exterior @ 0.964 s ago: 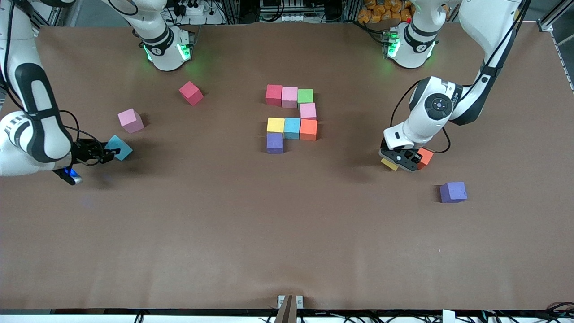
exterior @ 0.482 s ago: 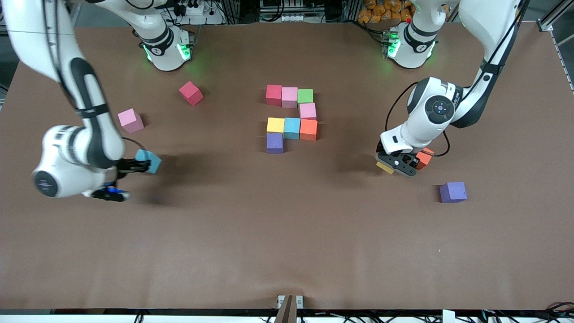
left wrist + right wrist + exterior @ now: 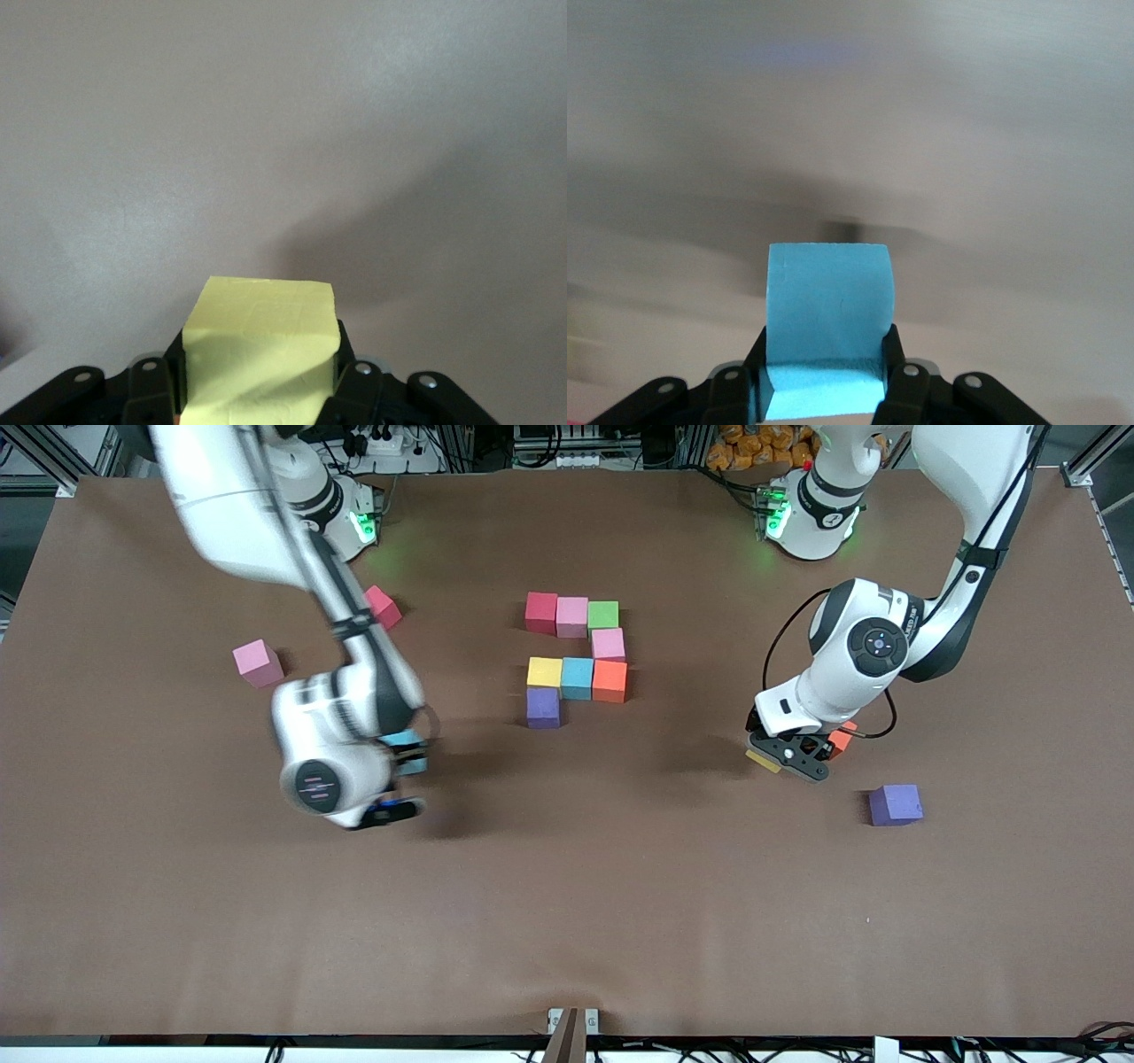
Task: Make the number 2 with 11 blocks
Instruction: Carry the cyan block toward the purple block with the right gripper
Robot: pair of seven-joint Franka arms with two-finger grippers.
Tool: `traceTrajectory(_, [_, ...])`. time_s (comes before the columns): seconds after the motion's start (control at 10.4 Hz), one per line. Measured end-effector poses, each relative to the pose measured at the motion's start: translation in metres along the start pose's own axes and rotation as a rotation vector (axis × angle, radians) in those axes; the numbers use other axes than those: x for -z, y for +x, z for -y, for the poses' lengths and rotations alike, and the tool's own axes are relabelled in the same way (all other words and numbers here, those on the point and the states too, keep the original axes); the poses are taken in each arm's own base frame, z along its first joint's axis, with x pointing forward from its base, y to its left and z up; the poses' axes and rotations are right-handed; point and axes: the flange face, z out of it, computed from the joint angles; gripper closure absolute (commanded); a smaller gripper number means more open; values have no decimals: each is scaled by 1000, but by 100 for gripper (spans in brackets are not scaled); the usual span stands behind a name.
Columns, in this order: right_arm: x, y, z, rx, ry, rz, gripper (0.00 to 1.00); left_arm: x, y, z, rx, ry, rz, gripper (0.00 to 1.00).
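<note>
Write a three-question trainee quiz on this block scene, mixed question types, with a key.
1. True or false: the right gripper is shut on a light blue block.
2. Multiple choice: the left gripper holds which block? A) a purple block B) a yellow block C) a green block
3. Fill in: the partly built number 2 has ___ blocks laid so far.

Key:
1. True; it hangs over bare table toward the right arm's end.
2. B; an orange block lies beside that gripper.
3. Eight: three in the row farthest from the front camera, one, three, then one purple.
</note>
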Motion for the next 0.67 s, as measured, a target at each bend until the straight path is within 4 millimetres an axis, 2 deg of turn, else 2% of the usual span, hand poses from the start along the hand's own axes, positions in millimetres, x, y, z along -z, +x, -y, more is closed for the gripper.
traceTrajectory(0.19, [-12,10,68,0,-34,-1,100,2,1,2,9,-3,-4,40])
traceTrajectory(0.39, [-7,16,112,-53,-3,7,100,1,0,7,19,-3,-1,39])
traceTrajectory(0.67, [6,31,123,-116,46,-38,100,1,-2,14,36,-3,-1,39])
